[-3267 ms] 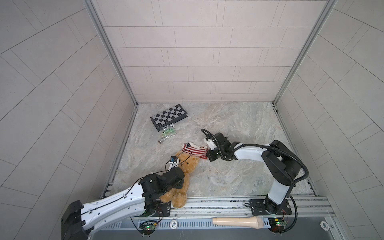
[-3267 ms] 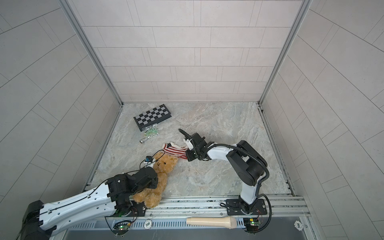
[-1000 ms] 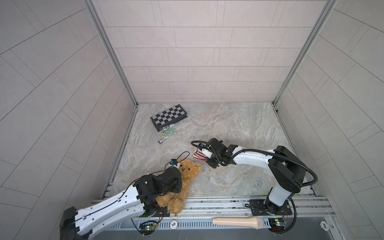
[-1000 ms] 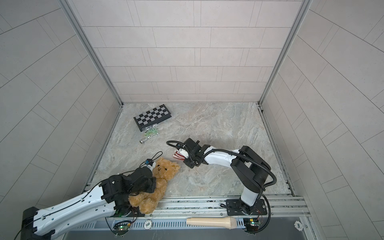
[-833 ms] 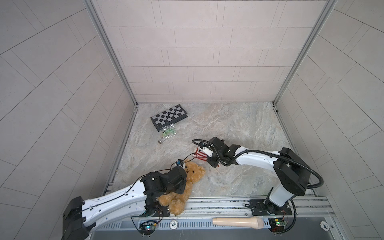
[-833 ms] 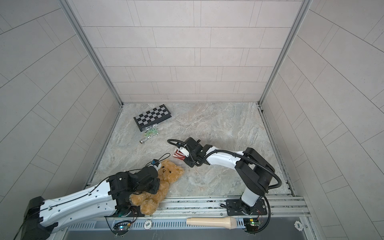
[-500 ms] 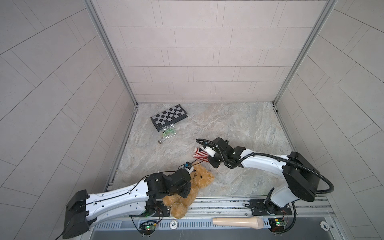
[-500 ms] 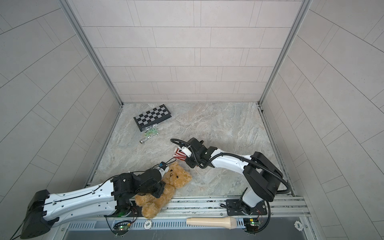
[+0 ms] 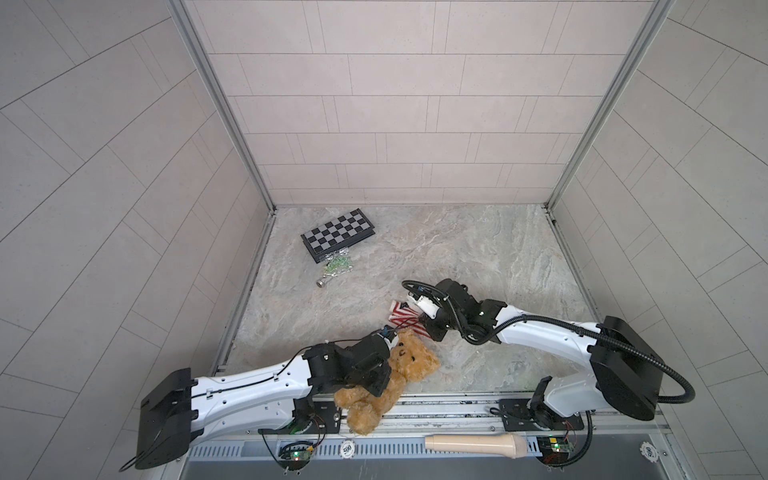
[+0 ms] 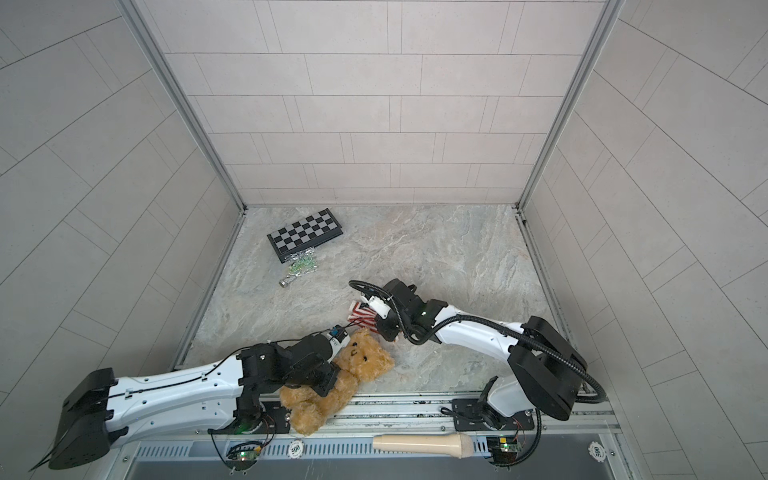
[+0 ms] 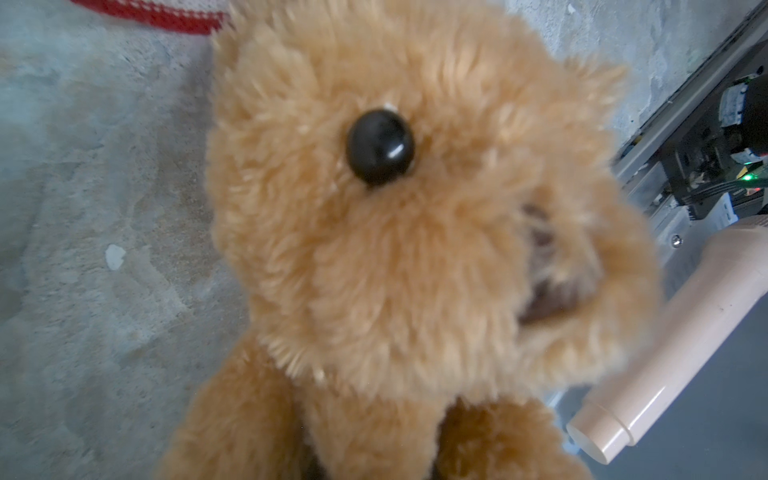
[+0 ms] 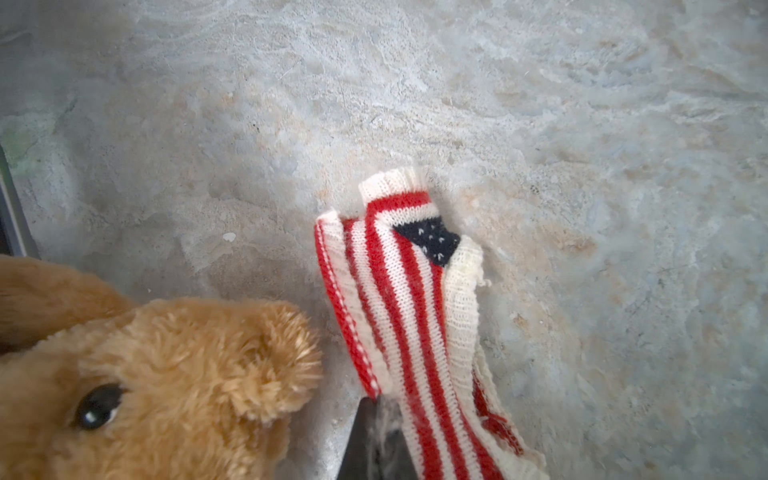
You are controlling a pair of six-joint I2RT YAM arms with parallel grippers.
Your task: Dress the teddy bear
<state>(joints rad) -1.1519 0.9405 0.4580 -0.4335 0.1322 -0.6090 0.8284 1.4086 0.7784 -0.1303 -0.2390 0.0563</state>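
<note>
In both top views the golden-tan teddy bear point(image 9: 413, 363) point(image 10: 365, 357) lies near the front edge, its legs hanging over the front rail. My left gripper point(image 9: 382, 374) point(image 10: 328, 376) is shut on its body just below the head. The bear's face point(image 11: 395, 249) fills the left wrist view and hides the jaws. The red-and-white striped sweater point(image 9: 405, 318) point(image 10: 361, 313) lies bunched just behind the bear's head. My right gripper point(image 9: 430, 328) point(image 12: 378, 436) is shut on the sweater's point(image 12: 407, 291) near end. One bear ear point(image 12: 274, 357) sits close beside it.
A folded chessboard point(image 9: 338, 235) and a small bag of green pieces point(image 9: 336, 268) lie at the back left. A beige handle-shaped tool point(image 9: 476, 444) point(image 11: 665, 353) rests on the front rail point(image 9: 457, 409) with a round chip point(image 9: 347, 448). Tiled walls close three sides.
My left arm has carried the bear to the right and toward the front rail, turning its head rightward. The right gripper keeps the sweater and has shifted only slightly.
</note>
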